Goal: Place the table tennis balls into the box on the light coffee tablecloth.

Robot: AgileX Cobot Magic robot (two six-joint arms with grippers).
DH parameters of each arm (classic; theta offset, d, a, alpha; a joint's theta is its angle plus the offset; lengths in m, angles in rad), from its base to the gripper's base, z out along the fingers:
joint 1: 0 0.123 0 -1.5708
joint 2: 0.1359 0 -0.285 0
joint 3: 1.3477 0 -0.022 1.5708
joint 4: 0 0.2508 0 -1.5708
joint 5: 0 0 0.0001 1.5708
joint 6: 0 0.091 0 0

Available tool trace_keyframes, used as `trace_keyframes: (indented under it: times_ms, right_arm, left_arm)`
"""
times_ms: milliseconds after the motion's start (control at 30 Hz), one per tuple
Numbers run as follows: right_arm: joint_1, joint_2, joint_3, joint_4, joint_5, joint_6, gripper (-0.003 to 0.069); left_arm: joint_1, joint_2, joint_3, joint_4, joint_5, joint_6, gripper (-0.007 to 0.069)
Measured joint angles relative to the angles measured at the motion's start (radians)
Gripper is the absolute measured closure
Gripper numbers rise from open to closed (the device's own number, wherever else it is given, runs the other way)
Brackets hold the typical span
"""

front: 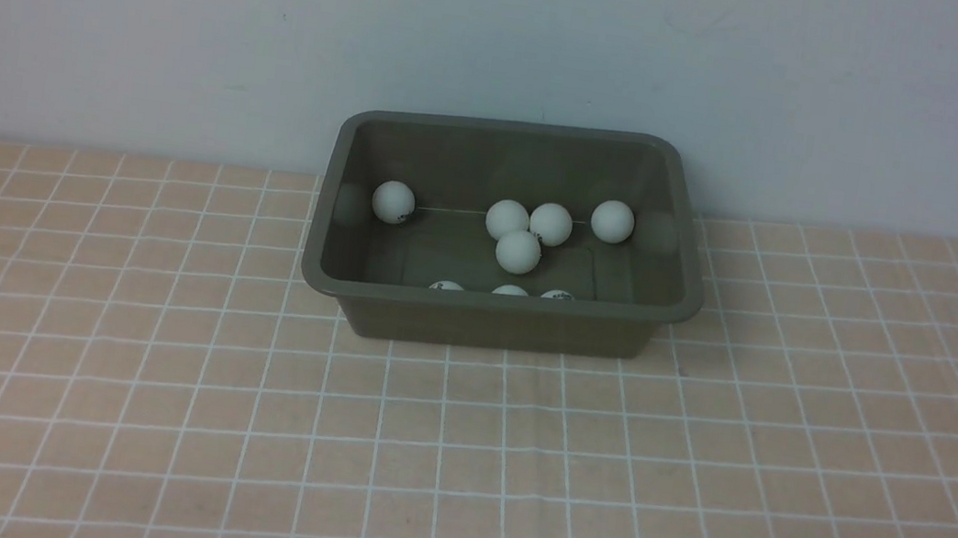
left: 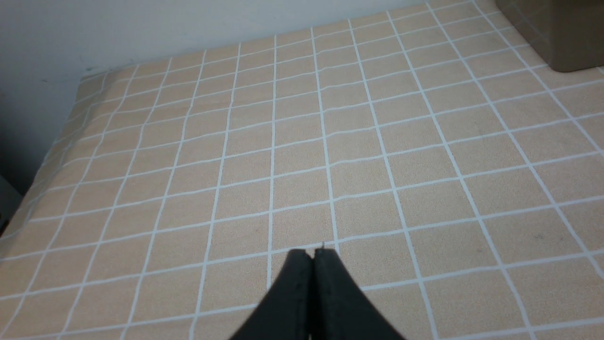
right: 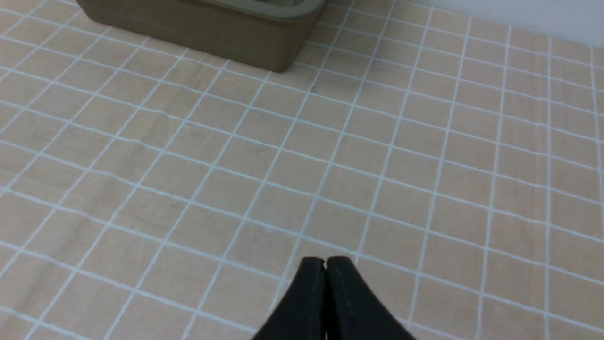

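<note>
The olive-grey box (front: pixel 330 273) stands on the light coffee tablecloth (front: pixel 455 451) near the back wall. Several white table tennis balls lie inside it: one at the left (front: pixel 393 201), a cluster of three in the middle (front: pixel 518 251), one at the right (front: pixel 612 221), and three half hidden behind the near wall (front: pixel 510 291). Neither gripper shows in the front view. My left gripper (left: pixel 311 252) is shut and empty above bare cloth, the box's corner (left: pixel 561 33) far off. My right gripper (right: pixel 325 261) is shut and empty above bare cloth, the box (right: pixel 212 28) beyond it.
A pale wall (front: pixel 508 51) rises right behind the box. The cloth's edge drops off at one side in the left wrist view (left: pixel 42 156). No loose balls show on the cloth in any view.
</note>
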Motion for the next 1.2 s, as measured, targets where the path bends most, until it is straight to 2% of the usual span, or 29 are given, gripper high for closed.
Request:
trace_keyframes:
  times_ms: [100, 133, 200, 400, 633, 1200]
  right_arm:
    - [-0.102, -0.026, 0.031, -0.005, -0.097, -0.003, 0.0677]
    - [-0.109, -0.029, 0.031, -0.005, -0.097, -0.003, 0.0677]
    - [-0.192, -0.082, 0.094, -0.011, -0.215, -0.003, 0.0677]
    - [-0.295, -0.216, 0.261, -0.011, -0.350, 0.004, 0.0677]
    - [-0.300, -0.322, 0.365, -0.011, -0.375, 0.009, 0.0677]
    - [-0.300, -0.349, 0.389, 0.004, -0.351, 0.026, 0.0677]
  left_arm:
    - [0.000, 0.000, 0.000, 0.000, 0.000, 0.000, 0.0693]
    - [0.000, 0.000, 0.000, 0.000, 0.000, 0.000, 0.0693]
    - [0.000, 0.000, 0.000, 0.000, 0.000, 0.000, 0.0693]
    - [0.000, 0.000, 0.000, 0.000, 0.000, -0.001, 0.0693]
    - [0.000, 0.000, 0.000, 0.000, 0.000, -0.001, 0.0693]
    - [0.000, 0.000, 0.000, 0.001, 0.000, -0.001, 0.0693]
